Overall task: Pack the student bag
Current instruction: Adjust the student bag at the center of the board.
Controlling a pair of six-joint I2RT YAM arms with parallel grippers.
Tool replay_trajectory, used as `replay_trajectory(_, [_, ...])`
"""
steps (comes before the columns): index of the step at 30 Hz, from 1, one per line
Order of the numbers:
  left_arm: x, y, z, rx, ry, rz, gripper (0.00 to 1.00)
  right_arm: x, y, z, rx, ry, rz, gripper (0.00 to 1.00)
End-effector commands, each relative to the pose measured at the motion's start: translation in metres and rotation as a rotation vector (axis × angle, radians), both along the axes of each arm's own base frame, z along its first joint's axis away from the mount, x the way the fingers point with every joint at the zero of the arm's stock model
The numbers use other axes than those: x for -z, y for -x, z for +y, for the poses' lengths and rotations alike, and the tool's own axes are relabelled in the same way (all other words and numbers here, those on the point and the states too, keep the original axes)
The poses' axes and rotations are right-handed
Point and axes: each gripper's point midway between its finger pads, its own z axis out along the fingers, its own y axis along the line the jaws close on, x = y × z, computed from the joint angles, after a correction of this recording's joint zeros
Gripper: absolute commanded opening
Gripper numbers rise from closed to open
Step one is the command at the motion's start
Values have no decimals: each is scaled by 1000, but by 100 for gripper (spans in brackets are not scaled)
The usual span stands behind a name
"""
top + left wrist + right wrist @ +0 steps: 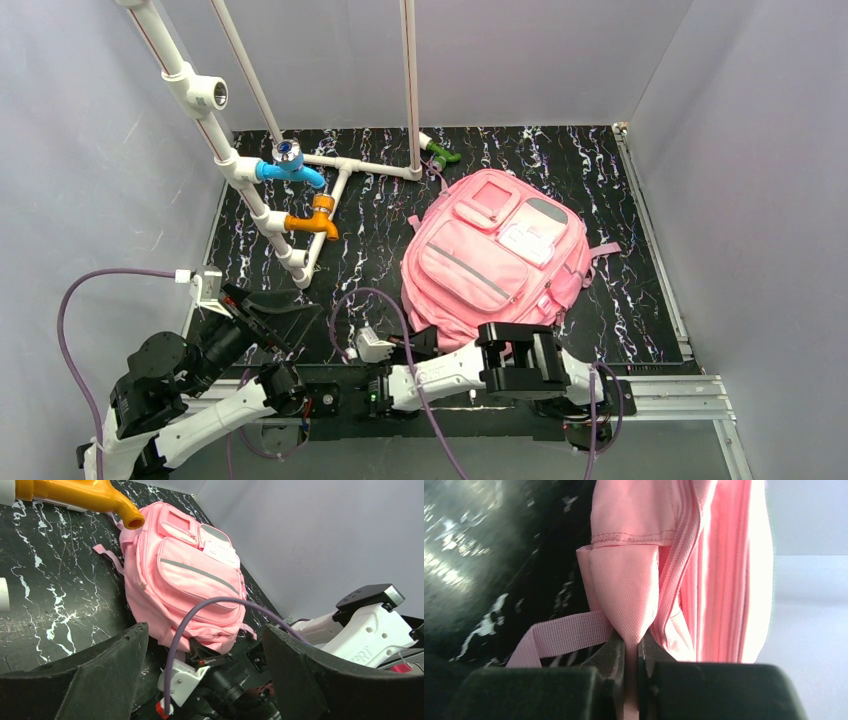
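The student bag (495,255), a large pink backpack with grey trim, lies front side up on the black marbled mat, right of centre. My right gripper (631,642) is shut on a pink fabric tab (624,590) at the bag's near lower edge, where a webbing strap (559,635) joins it. In the top view that gripper (420,338) sits at the bag's near left corner. My left gripper (300,325) hovers open at the mat's near left, apart from the bag. Its view looks past its wide fingers (100,670) toward the bag (185,575) and the right arm's wrist.
A white pipe frame (330,200) with blue (290,170), orange (315,220) and green (440,153) fittings stands at the back left. The orange spout (90,495) hangs above the left gripper's view. A purple cable (200,610) arcs over the right wrist. Grey walls enclose the mat.
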Motion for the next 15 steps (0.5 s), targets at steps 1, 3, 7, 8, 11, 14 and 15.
replay_trajectory(1, [-9,-3,8,-40,21,-7,83,-118,-20,6,-17,-141,-203,1])
replay_trajectory(3, [-13,-1,6,-24,21,-15,83,-161,-20,5,-30,-204,-170,1])
replay_trajectory(7, [-19,0,-2,3,12,-17,83,-244,-21,15,-129,-458,0,1])
replay_trajectory(8, [-21,-1,-3,6,11,-21,83,-271,-25,16,-150,-564,39,1])
replay_trajectory(11, [-26,-2,-9,16,17,-28,83,-341,-54,6,-161,-736,45,1])
replay_trajectory(14, [-30,-4,-17,29,26,-30,83,-403,-97,-14,-115,-760,-108,1])
replay_trajectory(15, [-31,-5,-21,36,26,-27,83,-414,-116,-19,-103,-754,-146,1])
